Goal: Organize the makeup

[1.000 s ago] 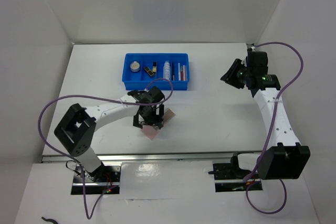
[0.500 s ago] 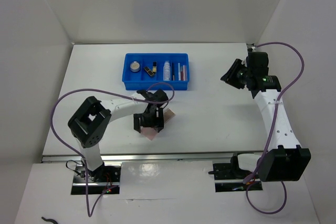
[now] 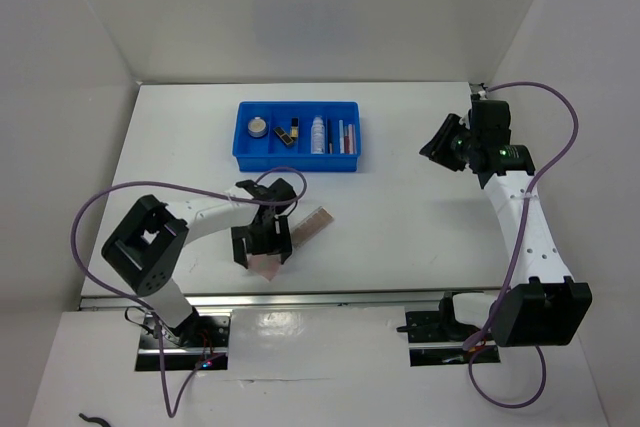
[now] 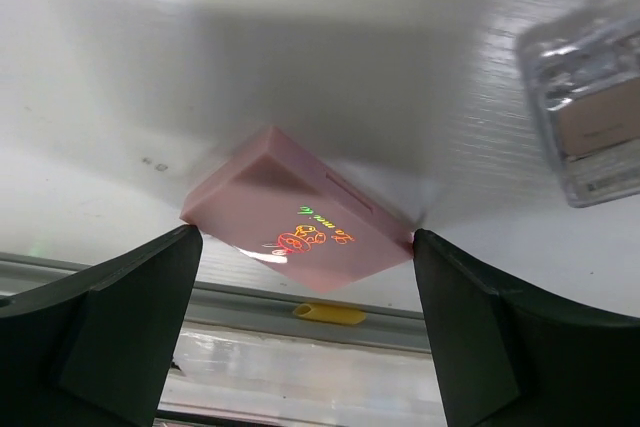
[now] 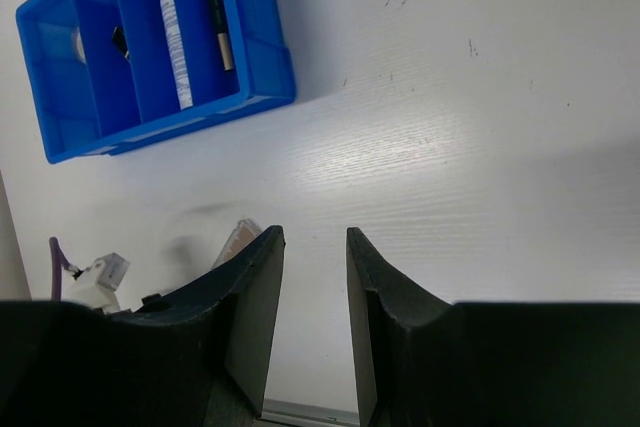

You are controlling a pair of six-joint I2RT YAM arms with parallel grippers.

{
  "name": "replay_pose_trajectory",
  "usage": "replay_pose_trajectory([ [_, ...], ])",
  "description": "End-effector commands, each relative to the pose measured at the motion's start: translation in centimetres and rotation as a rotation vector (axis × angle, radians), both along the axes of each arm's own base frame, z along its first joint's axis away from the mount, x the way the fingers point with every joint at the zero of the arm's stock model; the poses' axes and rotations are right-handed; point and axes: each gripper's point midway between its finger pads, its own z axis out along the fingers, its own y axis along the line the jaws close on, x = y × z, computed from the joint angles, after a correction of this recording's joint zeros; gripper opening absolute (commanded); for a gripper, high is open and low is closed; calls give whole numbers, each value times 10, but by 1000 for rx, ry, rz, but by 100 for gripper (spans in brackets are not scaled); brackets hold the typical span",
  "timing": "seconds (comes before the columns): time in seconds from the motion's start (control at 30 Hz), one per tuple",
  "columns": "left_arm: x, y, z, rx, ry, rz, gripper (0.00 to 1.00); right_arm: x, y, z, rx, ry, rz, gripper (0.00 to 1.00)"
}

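A flat pink palette point(image 4: 300, 222) lies close to the table's near edge, one corner pointing toward the rail. My left gripper point(image 4: 305, 237) stands over it wide open, and the palette's side corners reach both fingertips. In the top view the palette point(image 3: 268, 265) shows just below the left gripper point(image 3: 262, 247). A clear case point(image 3: 310, 225) with a tan inside lies to the right; it also shows as the clear case point(image 4: 590, 117). My right gripper point(image 3: 440, 139) hovers at the right, narrowly open and holding nothing, its fingers point(image 5: 255, 287) dark.
The blue tray point(image 3: 298, 159) stands at the back with a round compact point(image 3: 259, 127), lipsticks point(image 3: 285, 132), a clear tube point(image 3: 318, 134) and pencils point(image 3: 345, 135) in its compartments. A grey rail with a yellow piece point(image 4: 330, 314) runs along the table's near edge.
My left gripper has moved toward the near left, and the pink palette slid with it toward the table's edge. The clear case stayed behind. The right arm has not moved.
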Motion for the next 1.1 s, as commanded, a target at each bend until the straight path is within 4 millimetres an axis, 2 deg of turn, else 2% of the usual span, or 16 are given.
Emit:
replay_pose_trajectory([
  [0.0,3,-1,-1,-62,-5,40,100,-5,3,12,-8,-45,24,39],
  [0.23,7,-9,7,-109,-33,38,100,-4,4,16,-3,-55,31,42],
  [0.47,24,-3,39,-130,-191,80,100,-4,4,16,-3,-55,31,43],
  [0.63,26,4,54,-114,-231,118,100,-4,4,16,-3,-55,31,43],
  [0.7,29,0,59,-135,-244,170,98,-5,6,17,3,-56,38,43],
  [0.77,28,4,61,-109,-243,260,95,-6,6,13,3,-46,38,43],
  [0.9,27,13,64,-68,-208,433,100,-5,8,11,10,-46,47,43],
  [0.97,32,7,64,-88,-208,503,100,-6,9,11,16,-47,54,43],
  [1.07,32,-7,57,-159,-184,512,100,-8,9,10,16,-47,54,43],
])
